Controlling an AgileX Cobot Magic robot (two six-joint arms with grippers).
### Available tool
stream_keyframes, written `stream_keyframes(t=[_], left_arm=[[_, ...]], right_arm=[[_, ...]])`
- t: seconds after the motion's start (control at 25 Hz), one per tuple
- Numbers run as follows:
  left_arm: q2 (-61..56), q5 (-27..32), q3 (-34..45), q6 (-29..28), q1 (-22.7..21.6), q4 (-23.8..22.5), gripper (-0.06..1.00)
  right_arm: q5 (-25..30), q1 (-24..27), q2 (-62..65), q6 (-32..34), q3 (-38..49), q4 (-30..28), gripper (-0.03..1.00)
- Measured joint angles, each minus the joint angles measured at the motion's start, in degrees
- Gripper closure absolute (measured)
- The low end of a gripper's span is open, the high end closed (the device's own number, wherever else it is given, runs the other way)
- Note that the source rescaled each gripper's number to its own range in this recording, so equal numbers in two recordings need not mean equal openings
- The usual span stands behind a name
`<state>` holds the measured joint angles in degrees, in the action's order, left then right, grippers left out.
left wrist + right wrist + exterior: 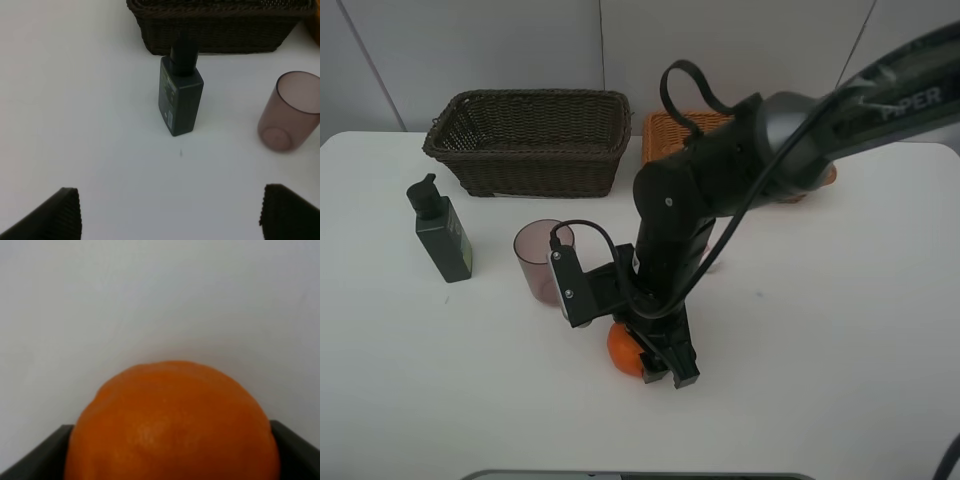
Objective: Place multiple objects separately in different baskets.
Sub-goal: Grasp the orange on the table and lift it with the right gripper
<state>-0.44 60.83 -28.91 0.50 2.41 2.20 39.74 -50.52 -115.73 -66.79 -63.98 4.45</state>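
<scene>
An orange [172,425] sits between the fingers [35,457] of my right gripper [172,452], which press on both its sides. From above, the orange [623,348] lies low over the white table at the front centre, half covered by the right gripper [655,365]. The mauve cup [542,258] stands upright just behind and to its left. The dark green pump bottle [442,238] stands further left. My left gripper [170,215] hangs open and empty some way in front of the bottle [180,97] and cup [290,112]. The dark brown basket [530,100] is at the back.
The light tan basket [668,128] stands at the back right of the dark basket [215,35], mostly hidden by the right arm [740,160]. A camera cable [590,232] loops beside the cup. The left arm is out of the high view.
</scene>
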Motion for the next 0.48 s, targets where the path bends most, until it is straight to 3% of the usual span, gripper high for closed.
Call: stream_keyframes(t=[0.48], left_arm=[[0.00,0.00,0.00,0.00,0.00,0.00,0.03]], right_arm=[[0.84,0.00,0.13,0.51,0.00,1.51,0.59]])
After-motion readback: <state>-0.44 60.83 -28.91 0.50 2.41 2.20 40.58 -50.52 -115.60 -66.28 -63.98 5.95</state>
